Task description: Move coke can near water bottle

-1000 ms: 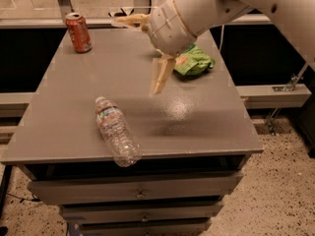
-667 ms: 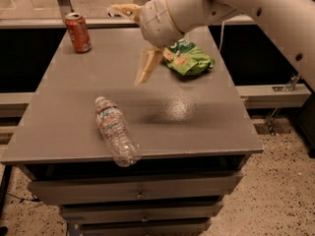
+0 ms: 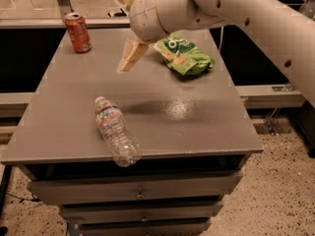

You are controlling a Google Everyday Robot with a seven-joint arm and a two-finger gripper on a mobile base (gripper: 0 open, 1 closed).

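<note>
The coke can stands upright at the back left corner of the grey table. The water bottle lies on its side near the front left edge, cap pointing toward the back. My gripper hangs above the back middle of the table, to the right of the can and apart from it. Its two tan fingers are spread wide and hold nothing. The bottle lies well in front of the gripper.
A green chip bag lies at the back right of the table, just right of the gripper. My white arm reaches in from the upper right. Drawers sit under the tabletop. A railing runs behind the table.
My arm and gripper have moved left across the back of the table, away from the chip bag and closer to the can. The can and bottle have not moved.
</note>
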